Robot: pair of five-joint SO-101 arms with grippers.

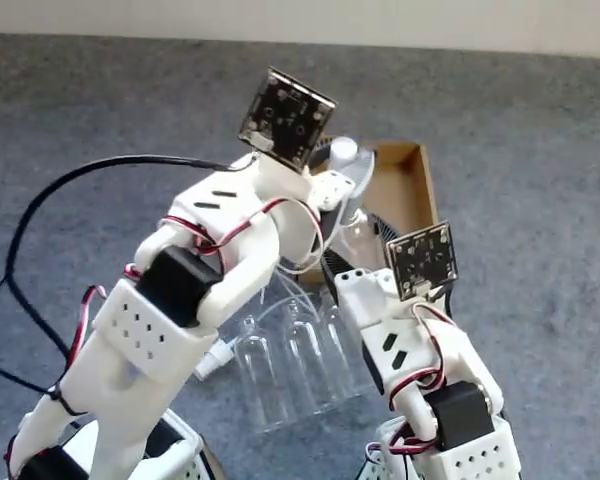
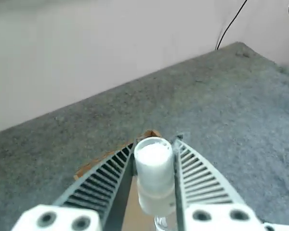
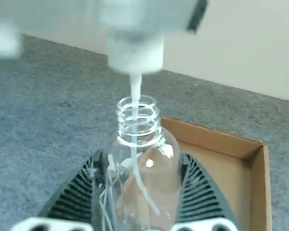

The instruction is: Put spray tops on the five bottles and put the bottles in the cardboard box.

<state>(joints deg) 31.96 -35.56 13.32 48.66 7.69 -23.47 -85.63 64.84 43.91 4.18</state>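
The left gripper (image 2: 154, 144) holds the white plastic spray top (image 2: 154, 175), its jaws pinching the cap on both sides. The right gripper (image 3: 140, 163) holds the clear plastic bottle (image 3: 140, 144) upright, its jaws clamped on the body below the shoulder. The spray top hangs directly above the open threaded neck and apart from it. The thin white dip tube (image 3: 135, 108) already runs down through the neck into the bottle. The cap is not yet seated or screwed on, so the step in hand is judged to be fitting a top, roughly half done. The held bottle stands just in front of the open brown cardboard box (image 3: 216, 168), whose visible floor carries no bottle. A group of further clear bottles (image 1: 290, 365) lies side by side on the grey fibrous counter (image 1: 520, 120) between the two arms. On this evidence most of the capping and all of the boxing remain. The arms cover part of the lying group; three bodies can be made out, but the full count cannot be confirmed. A small white part (image 1: 217, 360) at one end of that group may be a top; this cannot be told. The near end of the box is hidden behind the held bottle.
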